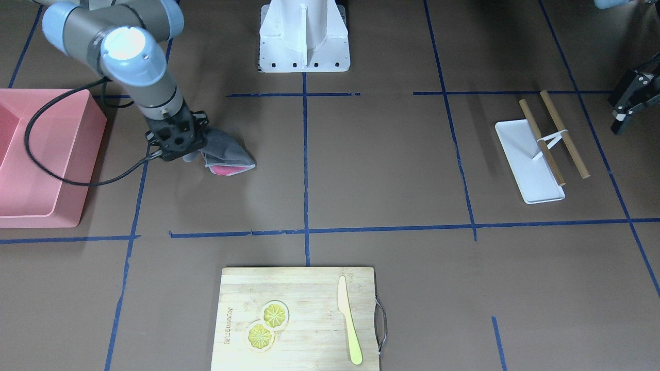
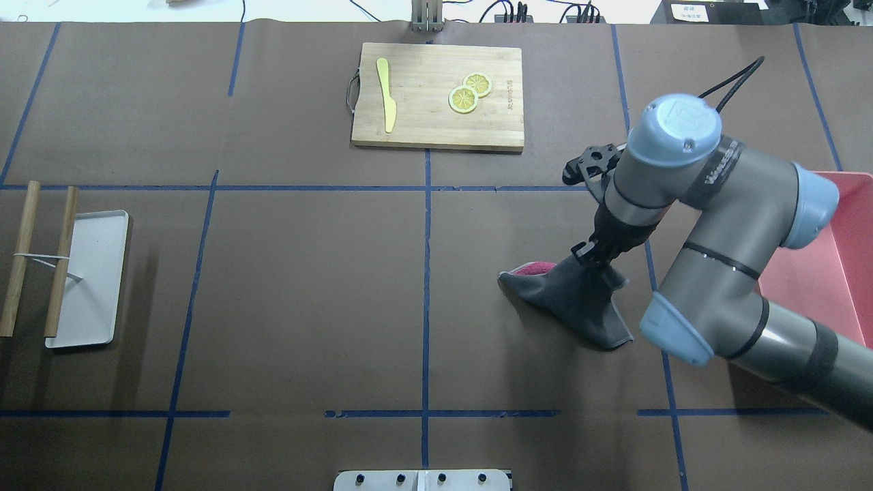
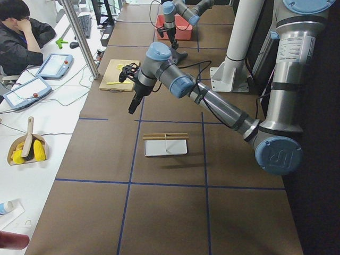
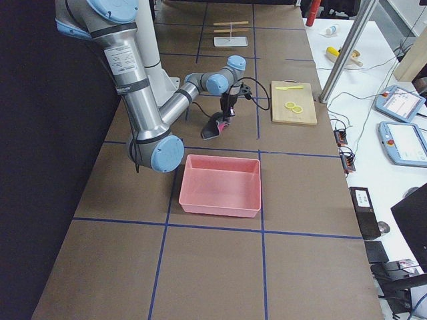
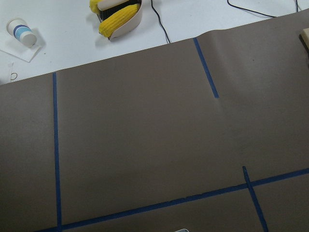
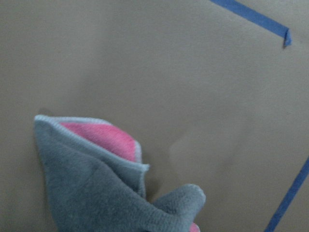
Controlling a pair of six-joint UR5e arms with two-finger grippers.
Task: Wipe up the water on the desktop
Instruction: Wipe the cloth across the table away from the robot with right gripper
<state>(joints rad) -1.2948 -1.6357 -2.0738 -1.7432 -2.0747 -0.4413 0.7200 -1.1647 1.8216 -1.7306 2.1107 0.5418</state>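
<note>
Wiping is the step in hand, by my reading: the right claw is clamped on the top of a grey cloth with a pink inner face. The cloth hangs from it like a small tent whose lower folds rest on the worktop. That dark-brown worktop, crossed by blue tape lines, spreads under everything; the cloth touches it in the grid cell on the robot's right, between the pink bin and the middle tape line. No puddle shows plainly; the right wrist view has a faint pale patch just beside the cloth's folded corner, which may be moisture, though I cannot tell. To do this well, I judge the claw should go lower so that more than 1 edge of the cloth presses flat. It should then drag in slow overlapping strokes across the suspect patch, leading with the wide fold instead of the pinched peak. Pushing too hard risks rucking the surface covering or scraping a fingertip on it; too light, and the cloth only skims. Strokes should stop short of the bin wall and well away from the cutting board with its 2 lemon slices and knife. The left claw hangs near the white tray, touching nothing; whether its jaws are apart or together I cannot tell.
</note>
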